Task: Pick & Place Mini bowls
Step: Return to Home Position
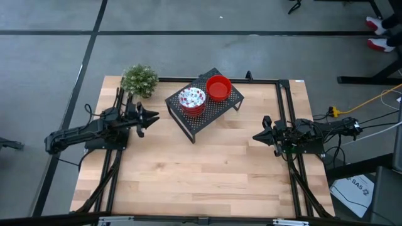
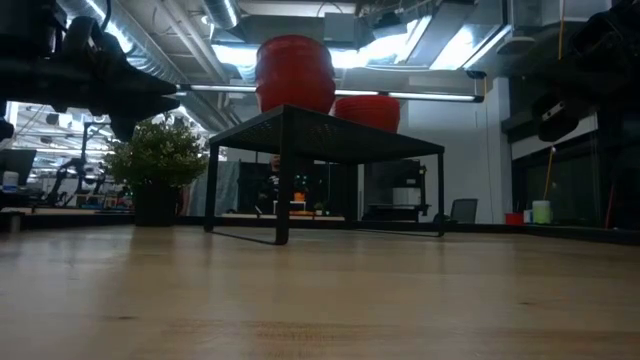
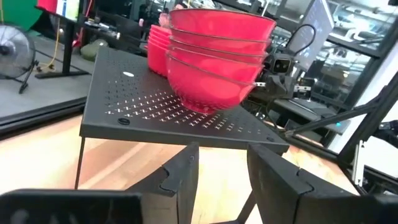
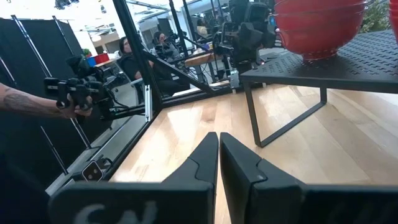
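Note:
Two stacks of mini bowls stand on a black perforated rack [image 1: 204, 107] at the table's far middle: a stack topped by a white speckled bowl [image 1: 192, 98] and a plain red stack [image 1: 218, 88]. In the left wrist view the nearer stack [image 3: 217, 56] shows red walls. My left gripper [image 1: 155, 117] is open and empty, level, left of the rack, pointing at it. My right gripper [image 1: 256, 136] is shut and empty, level, at the table's right side, right of the rack.
A small green bushy plant [image 1: 139, 80] stands at the table's far left corner, just behind my left arm. A black frame rail [image 1: 286, 125] runs along the table's right side. Bare wood lies in the near half of the table [image 1: 201, 176].

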Robot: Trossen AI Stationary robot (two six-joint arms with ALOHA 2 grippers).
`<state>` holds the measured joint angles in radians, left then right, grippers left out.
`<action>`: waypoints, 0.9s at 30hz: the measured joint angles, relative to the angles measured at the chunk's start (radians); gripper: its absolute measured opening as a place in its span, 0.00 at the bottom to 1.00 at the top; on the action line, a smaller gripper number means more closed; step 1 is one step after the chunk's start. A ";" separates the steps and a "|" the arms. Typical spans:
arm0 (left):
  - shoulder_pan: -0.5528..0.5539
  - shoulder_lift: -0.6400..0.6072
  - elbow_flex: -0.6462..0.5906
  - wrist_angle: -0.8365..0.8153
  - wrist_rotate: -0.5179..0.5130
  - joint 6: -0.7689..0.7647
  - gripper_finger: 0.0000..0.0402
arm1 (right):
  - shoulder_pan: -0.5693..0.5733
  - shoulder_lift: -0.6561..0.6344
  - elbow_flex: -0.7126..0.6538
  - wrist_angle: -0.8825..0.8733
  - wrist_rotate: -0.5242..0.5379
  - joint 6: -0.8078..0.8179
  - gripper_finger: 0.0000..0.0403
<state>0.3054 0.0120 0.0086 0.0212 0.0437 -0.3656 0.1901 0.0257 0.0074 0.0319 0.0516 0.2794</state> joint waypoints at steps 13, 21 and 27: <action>0.000 0.003 0.000 0.001 -0.001 -0.067 0.32 | 0.000 0.000 0.000 0.000 0.000 0.000 0.05; 0.000 0.003 0.000 0.002 -0.001 -0.067 0.32 | 0.000 0.000 0.000 0.000 0.000 0.000 0.05; 0.000 0.003 0.000 0.002 -0.001 -0.067 0.32 | 0.000 0.000 0.000 0.000 0.000 0.000 0.05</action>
<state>0.3050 0.0154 0.0086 0.0235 0.0425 -0.4324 0.1900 0.0258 0.0074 0.0319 0.0513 0.2794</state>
